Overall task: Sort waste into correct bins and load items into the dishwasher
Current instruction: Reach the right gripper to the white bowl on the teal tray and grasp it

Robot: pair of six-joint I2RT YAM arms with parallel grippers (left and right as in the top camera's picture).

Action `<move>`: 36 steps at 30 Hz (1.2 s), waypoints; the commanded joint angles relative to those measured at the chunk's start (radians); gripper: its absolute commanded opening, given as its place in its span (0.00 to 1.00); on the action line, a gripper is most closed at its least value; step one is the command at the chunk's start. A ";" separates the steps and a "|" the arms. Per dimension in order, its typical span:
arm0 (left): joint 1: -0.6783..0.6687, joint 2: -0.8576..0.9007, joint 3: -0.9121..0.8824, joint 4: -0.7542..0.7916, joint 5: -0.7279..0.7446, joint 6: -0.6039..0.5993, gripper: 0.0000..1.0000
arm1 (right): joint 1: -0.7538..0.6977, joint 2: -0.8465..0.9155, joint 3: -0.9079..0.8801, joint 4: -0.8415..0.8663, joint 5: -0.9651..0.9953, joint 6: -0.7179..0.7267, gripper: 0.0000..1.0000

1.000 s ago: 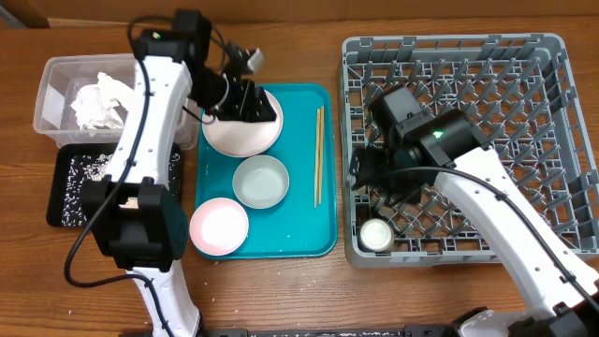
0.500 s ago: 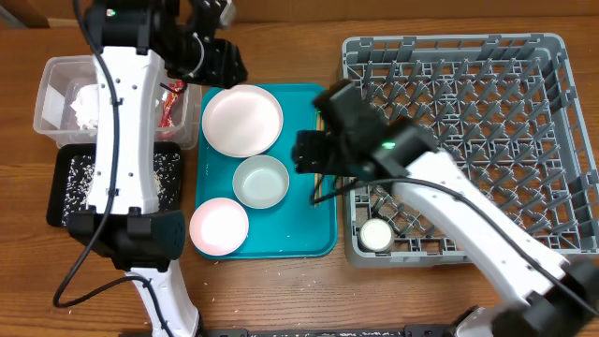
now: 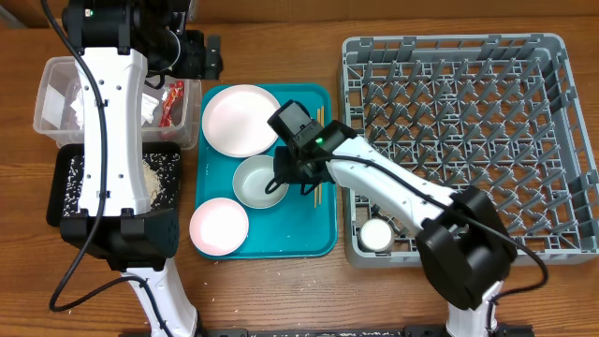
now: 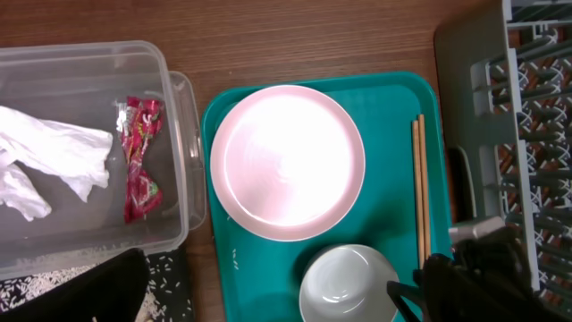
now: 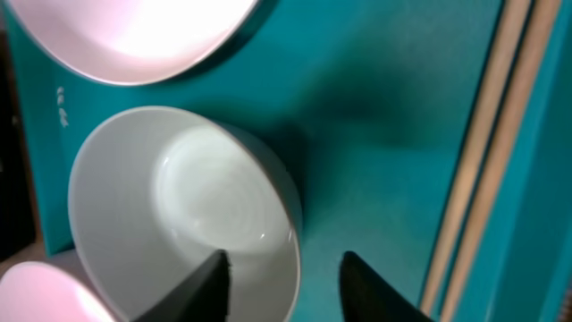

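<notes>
My right gripper (image 3: 285, 180) (image 5: 284, 264) is open and straddles the right rim of the white bowl (image 3: 257, 181) (image 5: 179, 206), one finger inside and one outside, neither touching. Beside it on the teal tray lie the chopsticks (image 3: 317, 195) (image 5: 500, 134), with the white plate (image 3: 241, 120) (image 4: 286, 161) and the pink plate (image 3: 218, 225) nearby. My left gripper (image 3: 201, 58) hangs open and empty over the clear tub (image 3: 42, 84). In the tub lie the red foil wrapper (image 3: 171, 101) (image 4: 138, 156) and the crumpled tissue (image 4: 45, 156). Rice covers the black tray (image 3: 161, 178). The small cup (image 3: 376, 234) stands in the grey dish rack (image 3: 449, 45).
The teal tray (image 3: 299, 234) sits between the bins on the left and the dish rack on the right. My right arm reaches across the rack's left wall and hides the middle of the chopsticks. A few white specks lie on the teal tray.
My left arm swung from the white plate to above the tub, where the wrapper now lies. My right arm crossed from the rack to the bowl, its jaws narrowing around the rim.
</notes>
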 commanded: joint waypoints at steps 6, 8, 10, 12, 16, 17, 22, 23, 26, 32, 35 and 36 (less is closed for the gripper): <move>-0.002 -0.002 0.023 0.006 -0.024 -0.006 1.00 | 0.000 0.053 0.022 0.015 -0.024 0.052 0.22; -0.002 -0.002 0.023 0.008 -0.024 -0.006 1.00 | 0.000 0.053 0.022 0.016 -0.025 0.052 0.17; -0.002 -0.002 0.023 0.010 -0.025 -0.006 1.00 | 0.000 0.053 0.022 0.014 -0.024 0.052 0.10; -0.002 -0.002 0.023 0.008 -0.024 -0.006 1.00 | 0.000 0.053 0.022 0.013 -0.024 0.051 0.04; -0.004 -0.002 0.023 0.008 -0.024 -0.006 1.00 | 0.000 0.053 0.022 0.013 -0.018 0.053 0.04; -0.004 -0.002 0.023 0.008 -0.024 -0.006 1.00 | 0.000 0.053 0.022 0.013 -0.017 0.055 0.04; -0.004 -0.002 0.023 0.008 -0.024 -0.006 1.00 | 0.001 0.059 0.022 0.013 -0.018 0.055 0.04; -0.004 -0.002 0.023 0.008 -0.024 -0.006 1.00 | 0.001 0.062 0.022 0.014 -0.019 0.055 0.07; -0.004 -0.002 0.023 0.008 -0.024 -0.006 1.00 | 0.000 0.073 0.022 0.017 -0.026 0.055 0.15; -0.004 -0.002 0.023 0.008 -0.024 -0.006 1.00 | 0.001 0.074 0.022 0.018 -0.028 0.054 0.23; -0.004 -0.002 0.023 0.008 -0.024 -0.006 1.00 | 0.001 0.077 0.022 0.027 -0.036 0.047 0.24; -0.004 -0.002 0.023 0.008 -0.024 -0.006 1.00 | 0.001 0.079 0.022 0.028 -0.036 0.047 0.24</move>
